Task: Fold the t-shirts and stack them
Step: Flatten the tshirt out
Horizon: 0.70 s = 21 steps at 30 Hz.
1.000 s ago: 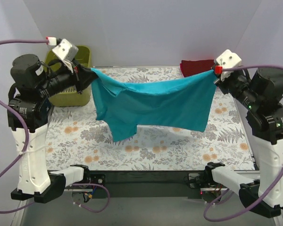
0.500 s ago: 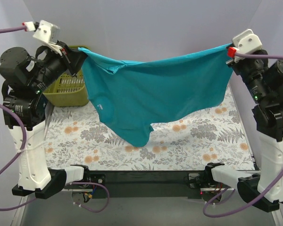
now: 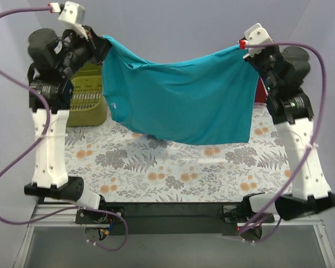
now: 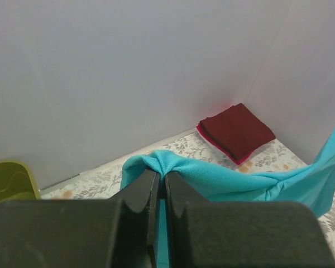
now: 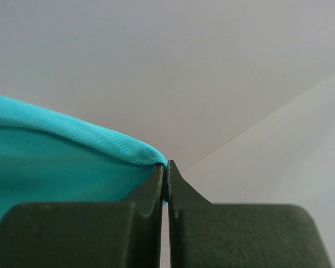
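Note:
The teal t-shirt (image 3: 178, 100) hangs spread out in the air above the table, held by its two top corners. My left gripper (image 3: 104, 40) is shut on the left corner, high at the back left; the left wrist view shows the cloth (image 4: 212, 178) bunched between its jaws. My right gripper (image 3: 247, 51) is shut on the right corner, high at the back right; the right wrist view shows the teal hem (image 5: 72, 145) pinched at its tips. A folded dark red t-shirt (image 4: 237, 131) lies on a pink one at the back right corner, mostly hidden in the top view.
An olive-green plastic basket (image 3: 86, 100) stands at the back left, partly behind my left arm. The table has a floral cloth (image 3: 178, 173). Grey walls close in the back and the sides.
Both arms have lifted the teal t-shirt higher and drawn closer together. The shirt's lower edge has swung up off the table and now hangs flatter.

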### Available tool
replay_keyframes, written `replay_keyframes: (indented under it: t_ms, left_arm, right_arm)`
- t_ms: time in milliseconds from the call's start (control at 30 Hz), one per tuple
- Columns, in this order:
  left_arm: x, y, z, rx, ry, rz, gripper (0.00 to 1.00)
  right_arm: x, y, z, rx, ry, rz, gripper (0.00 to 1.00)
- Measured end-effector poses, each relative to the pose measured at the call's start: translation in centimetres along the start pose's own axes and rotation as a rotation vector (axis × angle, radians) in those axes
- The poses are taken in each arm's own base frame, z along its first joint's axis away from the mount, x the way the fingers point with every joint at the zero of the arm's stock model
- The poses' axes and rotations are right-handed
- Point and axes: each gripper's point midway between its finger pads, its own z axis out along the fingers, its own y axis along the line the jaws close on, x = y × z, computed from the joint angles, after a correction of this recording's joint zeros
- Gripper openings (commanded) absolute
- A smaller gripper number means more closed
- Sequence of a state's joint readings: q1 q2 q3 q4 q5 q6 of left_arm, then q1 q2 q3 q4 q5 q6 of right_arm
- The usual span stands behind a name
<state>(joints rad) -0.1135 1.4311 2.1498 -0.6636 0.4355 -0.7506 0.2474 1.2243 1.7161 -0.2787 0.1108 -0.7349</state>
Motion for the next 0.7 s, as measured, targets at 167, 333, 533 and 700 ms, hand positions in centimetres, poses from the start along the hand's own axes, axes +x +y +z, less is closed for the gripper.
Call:
replay_keyframes:
  t_ms: [167, 333, 533, 700]
  left_arm:
    - [4.3, 5.0, 8.2, -0.042, 0.06, -0.029, 0.0]
    - [6.2, 10.0, 15.1, -0.12, -0.009, 0.019, 0.0]
    - [4.4, 13.5, 18.6, -0.192, -0.201, 0.129, 0.0]
    - [-0.1, 13.7, 18.0, -0.201, -0.371, 0.222, 0.0]
  right_arm:
    - [3.4, 2.0, 7.9, -0.039, 0.068, 0.019, 0.01]
    - [2.6, 0.1, 14.3, 0.011, -0.005, 0.041, 0.01]
    - [0.9, -1.7, 18.1, 0.092, -0.144, 0.028, 0.01]
    - [0.4, -2.2, 19.7, 0.149, -0.228, 0.037, 0.01]
